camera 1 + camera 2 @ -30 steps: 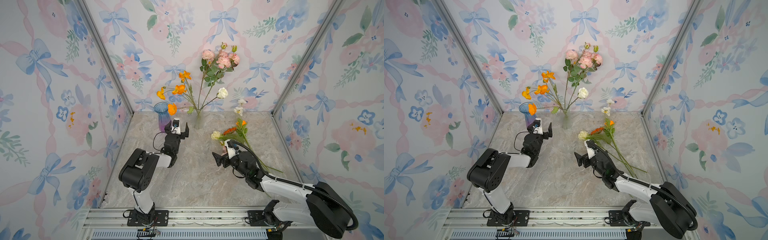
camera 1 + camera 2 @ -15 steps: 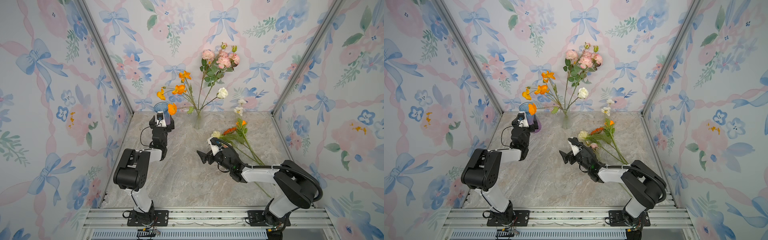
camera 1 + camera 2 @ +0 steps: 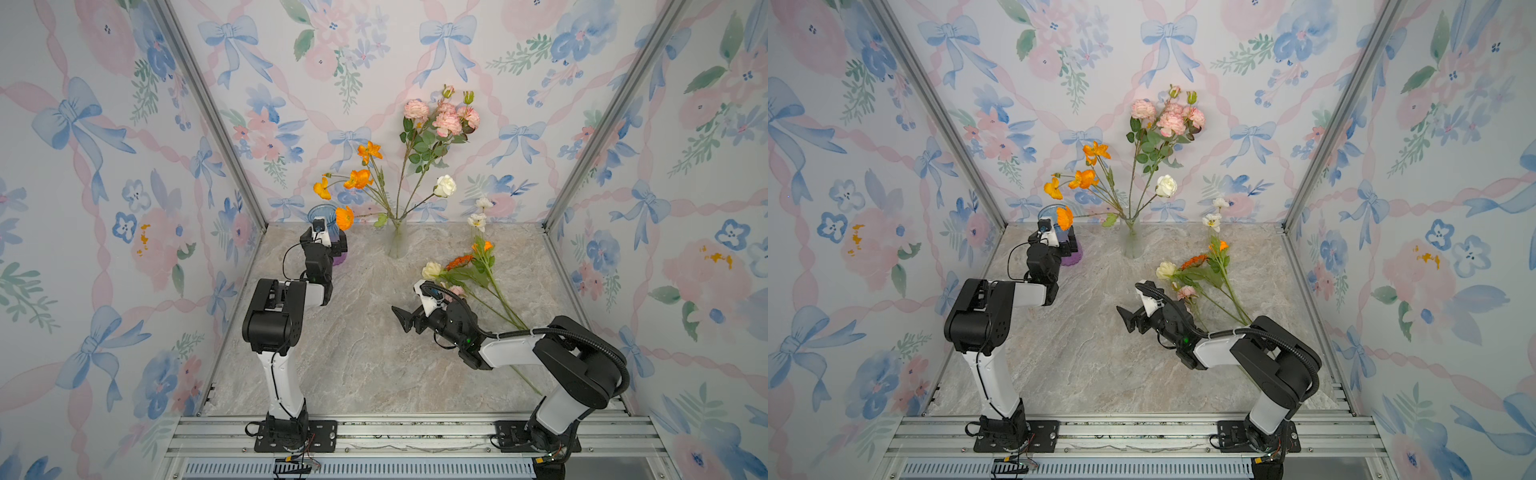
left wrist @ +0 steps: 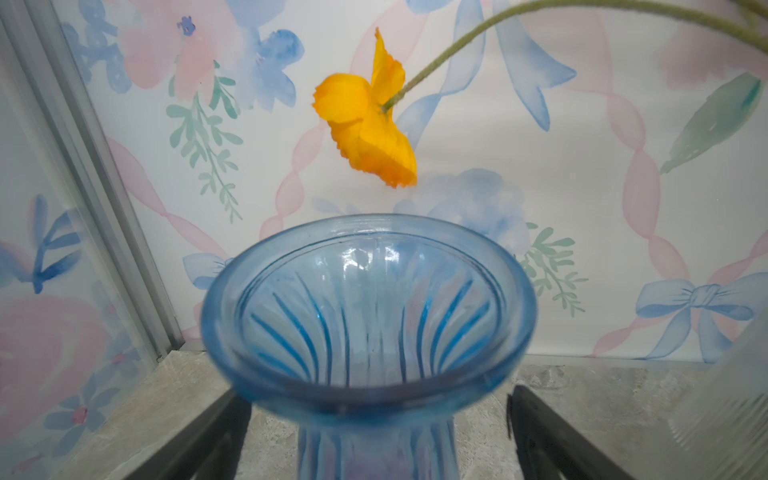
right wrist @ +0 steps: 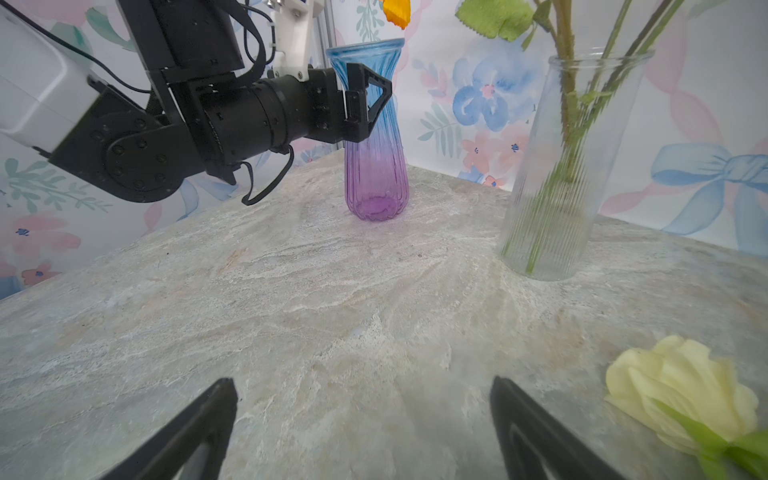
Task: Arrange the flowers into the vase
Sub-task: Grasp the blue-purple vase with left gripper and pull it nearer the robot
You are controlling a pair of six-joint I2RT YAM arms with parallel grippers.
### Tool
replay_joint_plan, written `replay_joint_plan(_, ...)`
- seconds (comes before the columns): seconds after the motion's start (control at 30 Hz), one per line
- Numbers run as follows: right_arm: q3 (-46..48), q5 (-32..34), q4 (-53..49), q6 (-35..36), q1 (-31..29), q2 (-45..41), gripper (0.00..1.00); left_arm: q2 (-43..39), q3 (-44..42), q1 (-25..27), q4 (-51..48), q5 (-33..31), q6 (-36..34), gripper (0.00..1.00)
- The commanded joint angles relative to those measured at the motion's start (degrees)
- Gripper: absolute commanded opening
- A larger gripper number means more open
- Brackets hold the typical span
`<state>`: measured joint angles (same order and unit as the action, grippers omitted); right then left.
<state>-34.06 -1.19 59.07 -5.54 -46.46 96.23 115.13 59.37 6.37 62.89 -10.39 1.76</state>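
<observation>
– Looking for the left claw (image 3: 326, 245) first: where does it sit?

– In both top views it is at the back left of the table (image 3: 374, 353). Its jaws are spread wide to either side of the neck of the blue-and-purple vase (image 5: 376, 166). The left wrist view shows a gap between each finger and the glass, so the claw grips nothing.

– Is that vase upright?

– Yes, upright, near the left rear corner. One orange bloom (image 4: 370, 124) hangs just above its rim on a curved stem, clear of the glass.

– Where does that stem come from?

– From the clear vase (image 3: 397, 243), which stands at the middle of the back edge, just right of the blue-and-purple vase. It holds the arranged flowers (image 3: 424, 146): pink ruffled ones highest, orange ones leaning left, one white bloom out to the right.

– And the others?

– The loose flowers (image 3: 469, 274) lie in a bunch on the table, right of centre. Their blooms point toward the back wall and their stems run toward the lower right, passing under the right arm.

– The right claw (image 3: 405, 321)?

– It is near the middle of the table, pointing left, jaws wide apart with only bare table between them. A cream rose (image 5: 681, 390) from the bunch lies just beside it, not touching.
</observation>
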Motion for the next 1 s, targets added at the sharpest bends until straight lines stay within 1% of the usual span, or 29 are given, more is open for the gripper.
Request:
replay_joint_plan(0.0, -0.8, -1.4, 1.8, 0.2, -0.1, -0.5, 0.97, 3.1, 3.8, -0.5, 0.4, 1.1, 0.8, 0.98)
replay_joint_plan(0.1, -0.8, -1.7, 1.0, 0.6, -0.4, -0.7, 0.97, 5.2, 6.8, -0.7, 0.4, 1.7, 0.7, 0.98)
replay_joint_plan(0.3, -1.4, -2.0, -0.4, 1.4, -0.7, -0.1, 0.97, 7.7, 10.7, -0.8, 0.4, 1.3, 0.4, 0.9)
replay_joint_plan(0.5, -1.8, -2.6, -1.0, 1.5, -0.8, 0.5, 0.97, 9.3, 12.2, -1.1, 0.4, 2.9, 1.3, 0.74)
replay_joint_plan(0.67, -2.0, -2.7, -1.4, 1.6, -0.8, 0.4, 0.97, 8.7, 11.5, -1.5, 0.6, 6.8, 2.2, 0.59)
replay_joint_plan(0.83, -2.0, -2.9, -1.5, 1.2, -0.8, 0.3, 0.97, 4.7, 9.3, -1.7, 1.1, 9.8, 2.7, 0.43)
replay_joint_plan(0.97, -1.7, -2.8, -1.2, 0.8, -0.7, -0.2, 0.97, -0.6, 5.7, -1.7, 1.1, 12.3, 4.6, 0.27)
